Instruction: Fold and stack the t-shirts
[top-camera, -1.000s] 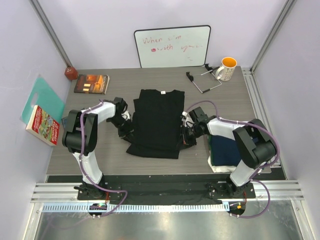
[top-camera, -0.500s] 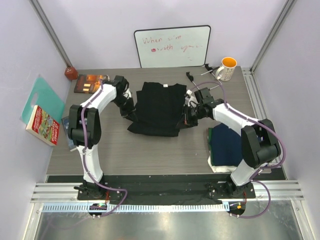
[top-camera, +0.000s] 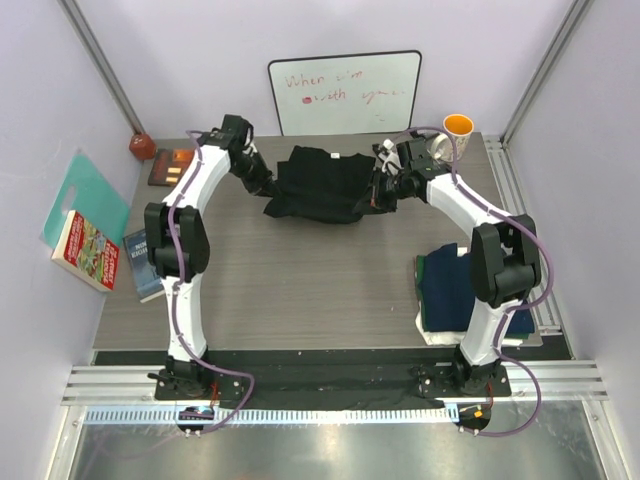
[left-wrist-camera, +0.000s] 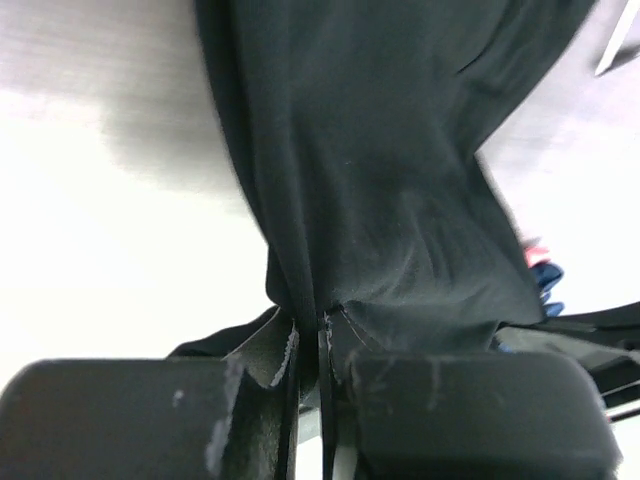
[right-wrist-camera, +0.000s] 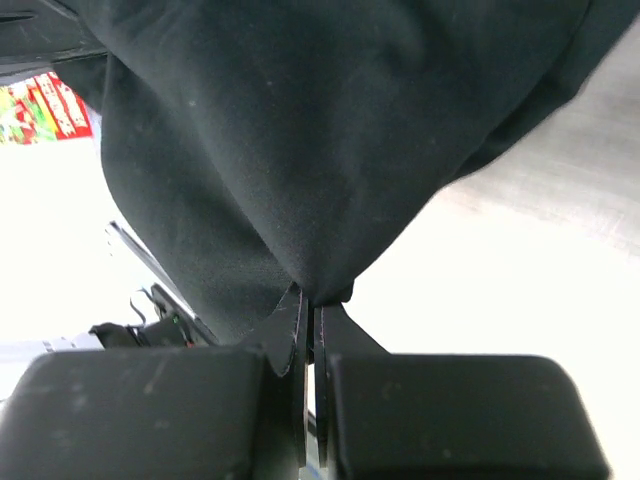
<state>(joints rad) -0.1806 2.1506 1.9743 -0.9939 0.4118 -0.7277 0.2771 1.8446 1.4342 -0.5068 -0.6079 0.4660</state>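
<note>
Mid-fold: left claw (left-wrist-camera: 308, 335) and right claw (right-wrist-camera: 308, 302) each clamped on an edge of the black t-shirt (top-camera: 320, 185), bunched at the counter's (top-camera: 300, 290) far side; next likely lay it flat, release, then move it to the folded stack (top-camera: 450, 290)

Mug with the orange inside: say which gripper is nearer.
Right. The right gripper, clamped on the black t-shirt, is just left of the mug; the left gripper holds the shirt's opposite side, farther left.
</note>
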